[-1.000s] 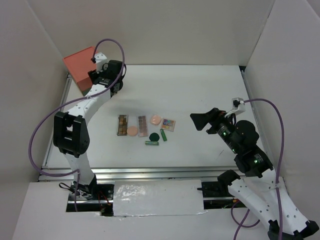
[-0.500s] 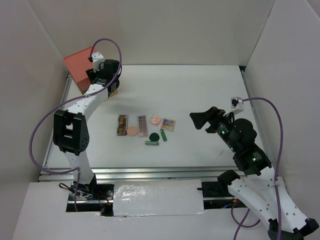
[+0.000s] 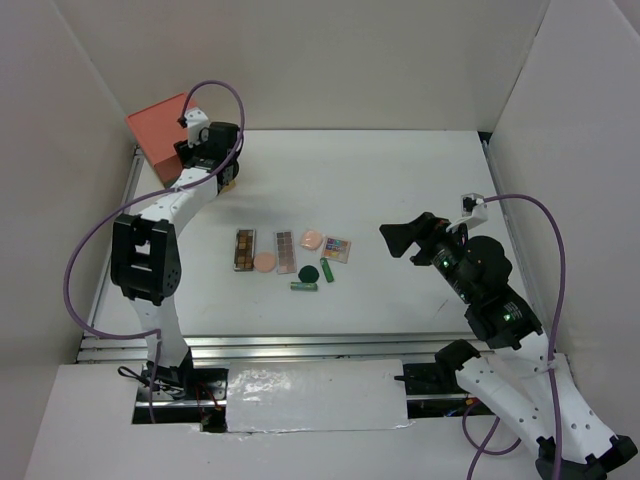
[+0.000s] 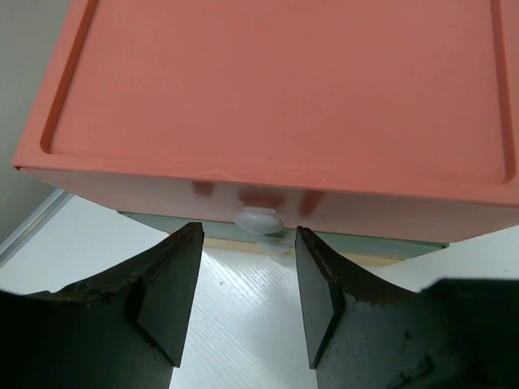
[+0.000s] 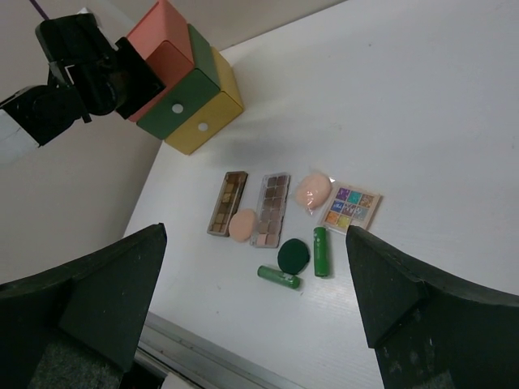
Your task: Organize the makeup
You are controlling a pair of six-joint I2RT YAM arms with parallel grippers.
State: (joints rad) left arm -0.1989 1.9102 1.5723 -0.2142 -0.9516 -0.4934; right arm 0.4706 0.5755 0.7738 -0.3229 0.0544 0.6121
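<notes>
The right jaws were held apart, well away from the makeup (image 3: 292,255), which was clustered mid-worktop (image 3: 420,170). Farther, the left jaws were spread just before the top knob (image 4: 256,217) of the chest (image 4: 268,89); it should be centred, gripped firmly, pulled straight.

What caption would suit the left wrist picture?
Open left gripper faces the white knob of the red drawer.

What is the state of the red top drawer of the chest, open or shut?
Shut. In the right wrist view the red drawer front lies flush with the green drawer front below it.
</notes>
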